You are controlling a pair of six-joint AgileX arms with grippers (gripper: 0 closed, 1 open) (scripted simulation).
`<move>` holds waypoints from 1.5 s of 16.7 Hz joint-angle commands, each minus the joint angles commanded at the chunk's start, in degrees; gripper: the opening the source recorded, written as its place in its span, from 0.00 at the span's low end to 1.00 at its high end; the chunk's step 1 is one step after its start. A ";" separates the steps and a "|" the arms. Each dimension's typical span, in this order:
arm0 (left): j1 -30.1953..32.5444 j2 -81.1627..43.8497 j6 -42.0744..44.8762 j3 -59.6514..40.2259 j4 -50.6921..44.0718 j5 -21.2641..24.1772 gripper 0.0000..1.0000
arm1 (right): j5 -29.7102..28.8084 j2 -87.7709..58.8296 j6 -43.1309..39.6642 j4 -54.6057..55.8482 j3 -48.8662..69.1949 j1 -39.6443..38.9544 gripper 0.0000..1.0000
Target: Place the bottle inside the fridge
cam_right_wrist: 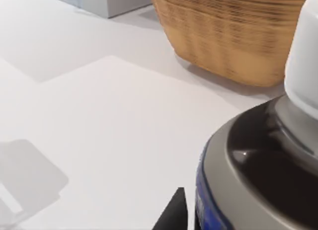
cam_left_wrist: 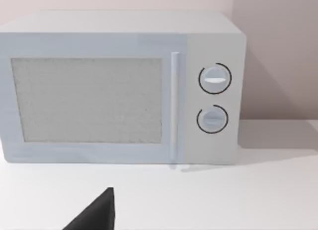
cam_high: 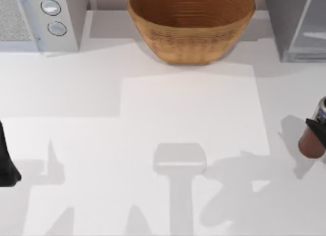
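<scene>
One small reddish-brown bottle [cam_high: 310, 144] stands at the right edge of the smooth white tabletop [cam_high: 188, 144], with the dark fingers of the right pincer [cam_high: 318, 131] closed around its body; whether its base touches the surface I cannot tell. Seen close from the right wrist, the bottle [cam_right_wrist: 258, 170] has a glossy dark rounded shoulder, a grey rim, a strip of blue label and a matte white cap. One fridge [cam_high: 298, 24], a plain grey box with a pale glassy panel, sits in the far right corner, well apart from the bottle. One wide bowl-shaped wicker basket [cam_high: 191, 22], ribbed in tan woven rings, stands at the far middle. One light-grey boxy microwave [cam_left_wrist: 119, 86] with a fine mesh panel, a slim upright handle and two round knobs occupies the far left corner. The left pincer [cam_high: 7, 164] is parked at the left edge; its opening I cannot tell.
</scene>
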State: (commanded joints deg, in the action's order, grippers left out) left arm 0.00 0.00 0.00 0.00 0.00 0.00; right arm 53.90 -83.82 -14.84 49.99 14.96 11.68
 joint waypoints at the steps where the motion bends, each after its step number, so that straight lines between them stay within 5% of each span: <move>1: 0.00 0.00 0.00 0.00 0.00 0.00 1.00 | -0.13 -0.25 0.16 0.05 -0.18 -0.25 0.01; 8: 0.00 0.00 0.00 0.00 0.00 0.00 1.00 | -7.51 11.20 2.29 -6.83 -2.18 -1.86 0.01; 25: 0.00 0.00 0.00 0.00 0.00 0.00 1.00 | -52.47 82.16 14.49 -48.70 -14.59 -11.40 0.01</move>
State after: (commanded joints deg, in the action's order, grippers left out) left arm 0.00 0.00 0.00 0.00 0.00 0.00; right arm 1.43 -1.66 -0.35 1.30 0.37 0.28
